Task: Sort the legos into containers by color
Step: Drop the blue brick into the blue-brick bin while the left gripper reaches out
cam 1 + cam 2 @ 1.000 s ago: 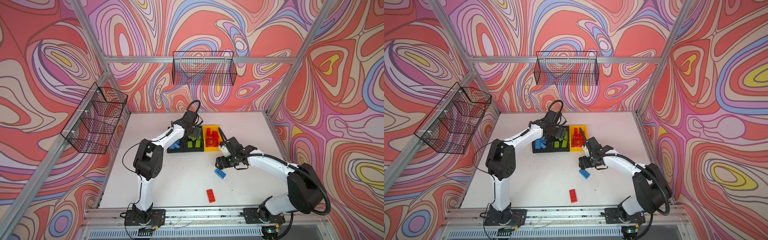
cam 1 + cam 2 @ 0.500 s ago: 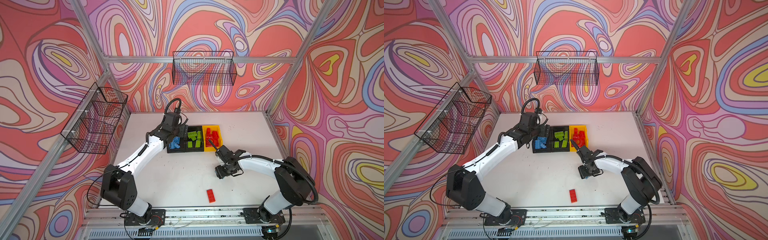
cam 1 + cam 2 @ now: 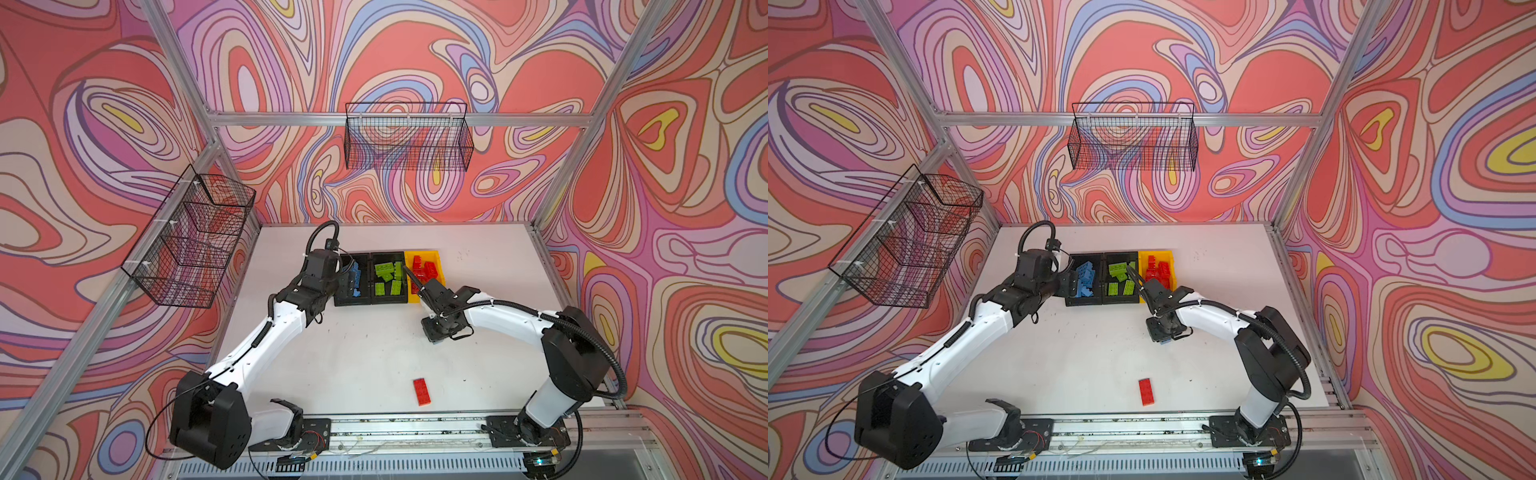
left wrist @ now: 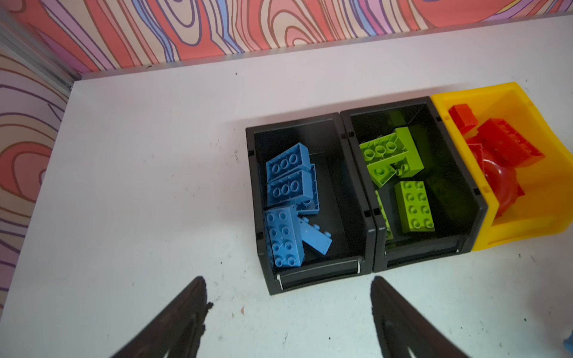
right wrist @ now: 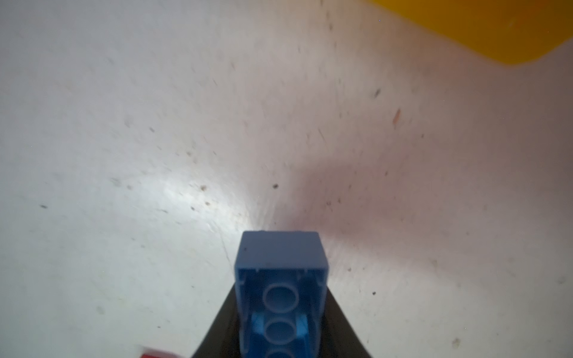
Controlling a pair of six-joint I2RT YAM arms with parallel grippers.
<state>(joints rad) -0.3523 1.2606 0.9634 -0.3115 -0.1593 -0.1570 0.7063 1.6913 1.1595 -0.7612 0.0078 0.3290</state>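
White scuffed desk (image 3: 357,357), swirl-print walls (image 3: 415,54); red lego (image 3: 422,391) flat near front edge, long axis front-to-back; right jaws clamped on blue lego (image 5: 280,279); left jaws apart.

both top views look steeply down on my whole table (image 3: 353,353); my wrist cameras look down from nearer, both catching the yellow bin (image 4: 533,214).

Blue brick (image 5: 280,294) cut off at frame edge; red brick (image 5: 155,354) sliver blurred; yellow bin (image 5: 483,28) corner only, blurred.
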